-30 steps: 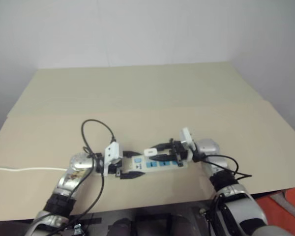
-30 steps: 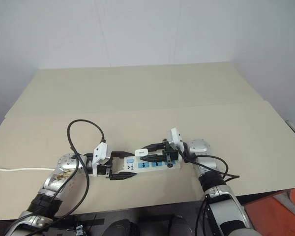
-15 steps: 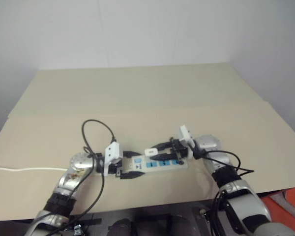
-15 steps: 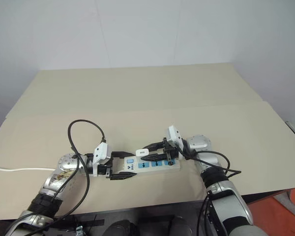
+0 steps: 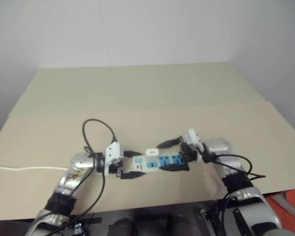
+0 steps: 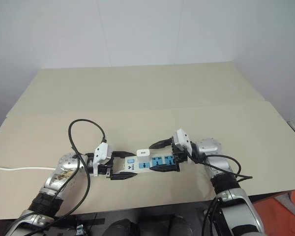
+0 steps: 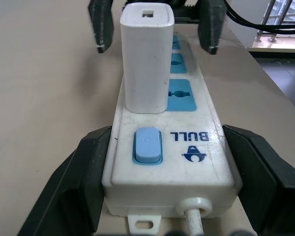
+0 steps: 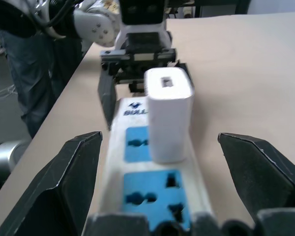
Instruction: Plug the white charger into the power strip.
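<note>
White charger [image 7: 146, 59]: small rectangular block, rounded edges, stands upright, plugged into socket nearest switch end of strip. Small port on top face.

Power strip [image 6: 152, 162]: long flat white bar, lies flat on tan table. Blue sockets in row, blue switch and "BULL" mark at cord end. Thin white cord exits there.

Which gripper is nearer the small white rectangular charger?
Right. The left gripper clamps the strip's switch end; the right gripper, open, straddles the far sockets, nearer the small white rectangular charger.
</note>
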Robot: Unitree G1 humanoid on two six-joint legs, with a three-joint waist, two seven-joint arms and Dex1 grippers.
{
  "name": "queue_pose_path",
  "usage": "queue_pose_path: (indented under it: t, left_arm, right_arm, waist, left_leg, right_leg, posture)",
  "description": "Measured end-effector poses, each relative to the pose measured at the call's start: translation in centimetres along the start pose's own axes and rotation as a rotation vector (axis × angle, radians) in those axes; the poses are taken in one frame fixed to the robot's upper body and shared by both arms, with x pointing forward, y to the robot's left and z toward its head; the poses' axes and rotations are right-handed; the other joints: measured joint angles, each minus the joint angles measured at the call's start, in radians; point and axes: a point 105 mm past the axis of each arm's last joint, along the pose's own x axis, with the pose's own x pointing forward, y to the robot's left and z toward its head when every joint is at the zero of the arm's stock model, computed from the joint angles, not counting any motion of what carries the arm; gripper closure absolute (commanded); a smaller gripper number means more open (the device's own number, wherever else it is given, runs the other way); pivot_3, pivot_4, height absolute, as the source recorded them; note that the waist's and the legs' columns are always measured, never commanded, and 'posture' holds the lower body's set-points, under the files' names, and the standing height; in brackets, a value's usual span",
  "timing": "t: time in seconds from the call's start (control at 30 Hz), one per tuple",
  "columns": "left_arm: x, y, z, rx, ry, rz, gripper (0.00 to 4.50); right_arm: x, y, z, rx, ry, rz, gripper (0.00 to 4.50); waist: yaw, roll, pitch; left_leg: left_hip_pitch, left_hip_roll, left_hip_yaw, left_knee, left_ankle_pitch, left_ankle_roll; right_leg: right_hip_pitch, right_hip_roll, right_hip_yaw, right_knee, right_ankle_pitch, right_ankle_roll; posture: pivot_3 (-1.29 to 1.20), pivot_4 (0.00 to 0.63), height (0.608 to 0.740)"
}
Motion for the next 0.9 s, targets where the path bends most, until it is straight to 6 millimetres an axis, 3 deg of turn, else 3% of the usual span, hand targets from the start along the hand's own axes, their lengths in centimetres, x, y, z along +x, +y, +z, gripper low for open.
queue_pose_path:
  t: [0.1, 0.27, 0.4, 0.63, 0.8, 0.9]
  left_arm:
    - [0.1, 0.0, 0.0, -0.003, -0.002, 0.001, 1.25]
    - [0.2, 0.0, 0.2, -0.008, -0.018, 0.005, 1.25]
    - [0.1, -0.2, 1.0, 0.015, -0.082, -0.023, 0.02]
    - [-0.5, -0.2, 2.2, 0.04, -0.164, -0.034, 0.02]
    - [-2.9, 1.1, 5.2, -0.007, -0.226, -0.001, 0.02]
    - [-6.9, 2.0, 4.9, 0.061, -0.083, 0.043, 0.02]
  right_arm:
    - [-0.3, -0.3, 1.2, -0.045, 0.011, -0.022, 0.02]
    - [-2.6, -0.7, 2.9, -0.143, 0.076, -0.089, 0.02]
    - [-4.2, -0.1, 3.0, -0.151, 0.107, -0.126, 0.0]
    - [-7.0, 1.5, 4.1, -0.173, 0.131, -0.212, 0.0]
    - [-8.5, 2.9, 4.0, -0.127, 0.169, -0.259, 0.0]
    - [-11.4, 3.5, 3.8, -0.019, 0.305, -0.34, 0.0]
  waist:
    - [0.001, 0.0, 0.0]
    - [0.006, 0.0, 0.0]
    - [0.009, 0.0, 0.001]
    - [0.012, -0.001, 0.001]
    - [0.014, -0.002, 0.002]
    - [0.013, -0.001, 0.003]
  left_leg:
    - [0.0, 0.0, 0.0, 0.0, 0.0, 0.0]
    - [-0.001, 0.0, 0.0, 0.0, 0.0, 0.001]
    - [-0.003, 0.0, 0.0, 0.0, 0.0, 0.001]
    - [-0.004, 0.0, 0.0, 0.0, -0.001, 0.001]
    - [-0.004, 0.0, -0.001, 0.0, -0.001, 0.002]
    - [-0.004, 0.0, 0.0, 0.0, -0.001, 0.002]
  right_leg:
    - [0.0, 0.0, 0.0, 0.0, 0.0, 0.0]
    - [-0.001, 0.0, -0.001, -0.001, 0.0, 0.0]
    - [-0.003, 0.0, -0.001, -0.001, 0.0, 0.0]
    - [-0.003, 0.0, -0.001, -0.001, 0.0, 0.0]
    - [-0.002, 0.0, -0.001, -0.001, 0.0, 0.0]
    - [-0.004, 0.0, -0.001, -0.001, -0.001, 0.0]
  posture:
    - [0.0, 0.15, 0.74]
    - [0.0, 0.15, 0.74]
    - [0.0, 0.15, 0.74]
    - [0.0, 0.15, 0.74]
    - [0.0, 0.15, 0.74]
    - [0.0, 0.15, 0.74]
